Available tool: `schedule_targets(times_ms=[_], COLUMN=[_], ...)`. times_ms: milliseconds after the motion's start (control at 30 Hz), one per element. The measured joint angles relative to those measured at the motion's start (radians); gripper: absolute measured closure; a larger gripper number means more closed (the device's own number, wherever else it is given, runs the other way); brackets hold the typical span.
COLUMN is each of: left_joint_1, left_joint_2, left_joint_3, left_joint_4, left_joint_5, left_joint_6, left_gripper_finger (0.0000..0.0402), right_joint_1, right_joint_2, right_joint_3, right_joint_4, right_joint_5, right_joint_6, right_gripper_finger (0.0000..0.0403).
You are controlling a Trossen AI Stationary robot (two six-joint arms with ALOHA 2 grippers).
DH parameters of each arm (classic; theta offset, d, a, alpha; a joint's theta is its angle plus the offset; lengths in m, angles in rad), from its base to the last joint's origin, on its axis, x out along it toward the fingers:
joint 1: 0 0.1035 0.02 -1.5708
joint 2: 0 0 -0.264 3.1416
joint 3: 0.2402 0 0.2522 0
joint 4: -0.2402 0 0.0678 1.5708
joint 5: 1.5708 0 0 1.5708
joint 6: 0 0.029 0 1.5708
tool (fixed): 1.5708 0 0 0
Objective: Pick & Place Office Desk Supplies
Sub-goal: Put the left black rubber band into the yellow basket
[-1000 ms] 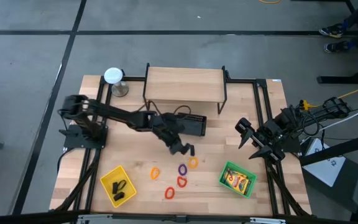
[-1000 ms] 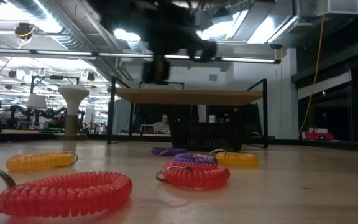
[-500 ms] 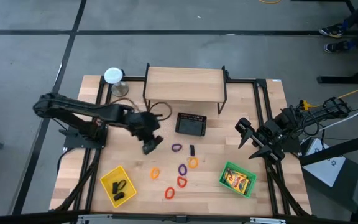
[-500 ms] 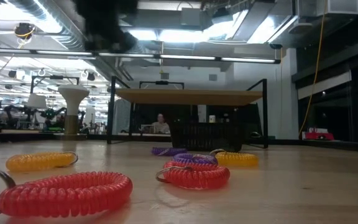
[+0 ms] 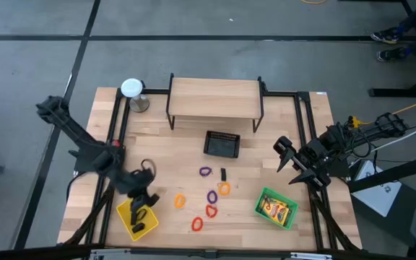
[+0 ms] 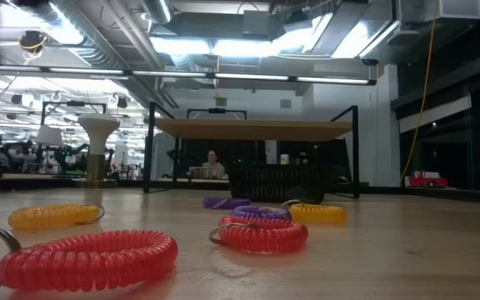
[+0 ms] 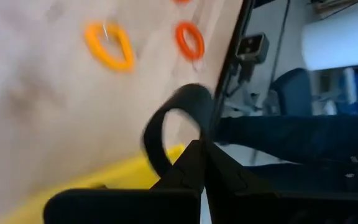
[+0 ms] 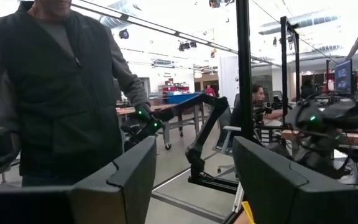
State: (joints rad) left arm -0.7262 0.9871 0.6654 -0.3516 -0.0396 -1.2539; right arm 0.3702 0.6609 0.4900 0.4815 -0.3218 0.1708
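My left gripper point(image 5: 143, 200) hangs over the far corner of the yellow tray point(image 5: 126, 211), shut on a black ring point(image 7: 166, 127). Two black clips point(image 5: 139, 217) lie in that tray. Orange point(image 5: 180, 201), purple point(image 5: 212, 196), yellow point(image 5: 224, 189) and red point(image 5: 211, 210) rings and a small black clip point(image 5: 222, 174) lie on the table's middle. The green tray point(image 5: 260, 196) holds yellow packs point(image 5: 276, 209). My right gripper point(image 5: 287, 155) waits open at the right edge, raised, with nothing between its fingers point(image 8: 135, 174). My left gripper pinches the black ring at its near end point(image 7: 180, 163) between its two shut fingers. The fingers slant downward. The ring sticks out beyond the fingertips, lifted clear of the table, above the yellow tray's rim point(image 7: 110, 177).
A black mesh basket point(image 5: 222, 144) stands in front of the wooden shelf point(image 5: 215, 100) at the back. A white-topped round object point(image 5: 131, 88) stands at the far left corner. A person point(image 8: 55, 87) stands beyond the right edge.
My left gripper has swung from the rings at the table's middle toward the near left, ending over the yellow tray, and has stayed shut. A purple ring that it covered shows now beside the small black clip.
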Motion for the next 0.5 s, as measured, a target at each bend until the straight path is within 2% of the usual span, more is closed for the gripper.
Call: schedule_targets(times_ms=[200, 500], left_joint_1=[-0.188, -0.343], left_joint_2=[0.009, 0.04], left_joint_3=[-0.098, -0.163], left_joint_4=[0.13, 0.158], left_joint_5=[-0.087, -0.107], left_joint_6=[-0.219, -0.412], left_gripper_finger=[0.04, 0.0394], right_joint_1=[0.0, -0.008], right_joint_2=[0.0, 0.0], right_joint_3=[0.0, 0.0], right_joint_4=[0.0, -0.004], right_joint_5=[0.001, 0.026], right_joint_6=[0.0, 0.0], right_gripper_finger=[0.0189, 0.0189])
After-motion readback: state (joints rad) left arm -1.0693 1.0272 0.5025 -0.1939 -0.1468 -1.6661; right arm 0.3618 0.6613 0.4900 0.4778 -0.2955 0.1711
